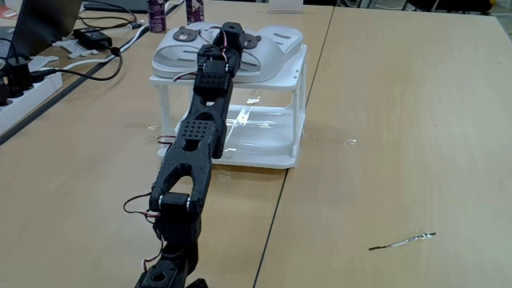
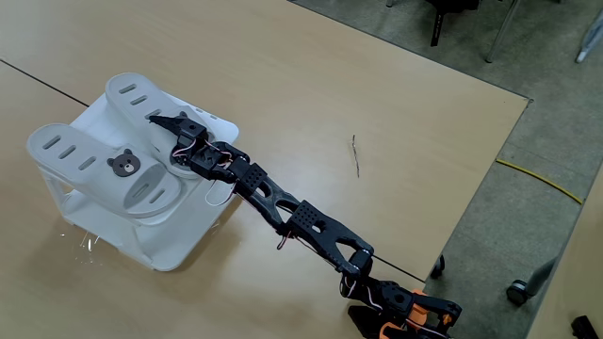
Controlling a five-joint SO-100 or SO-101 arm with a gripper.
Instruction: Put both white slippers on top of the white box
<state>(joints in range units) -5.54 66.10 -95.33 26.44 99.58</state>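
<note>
The arm's fingers (image 2: 162, 120) reach over the box (image 2: 179, 247), above the slipper (image 2: 141, 97) lying farther from the camera in the high fixed view; they are closed, but whether they are gripping its strap cannot be told, since the wrist hides them in the low view and they are too small and dark in the high one. Both slippers rest on the flat top of the box, side by side and touching or nearly so; the nearer slipper (image 2: 104, 165) shows its bear badge (image 2: 122, 165) clearly.

The placing looks done or almost done. Risk from here: if the fingers are hooked under the strap, a pull back along the arm's line may drag that slipper toward the box edge and tip it off. A loose wire (image 2: 219, 193) looping at the wrist may also snag the nearer slipper, which lies just beside it.

Counted: two slippers, one box with two tiers, one arm (image 1: 196, 144).

Outward across the tabletop (image 1: 400, 120), cables and a power brick (image 1: 94, 37) lie at the far left in the low view, with two bottles (image 1: 157, 14) behind the box. A thin stray scrap (image 1: 404, 240) lies well apart on the bare right side.
</note>
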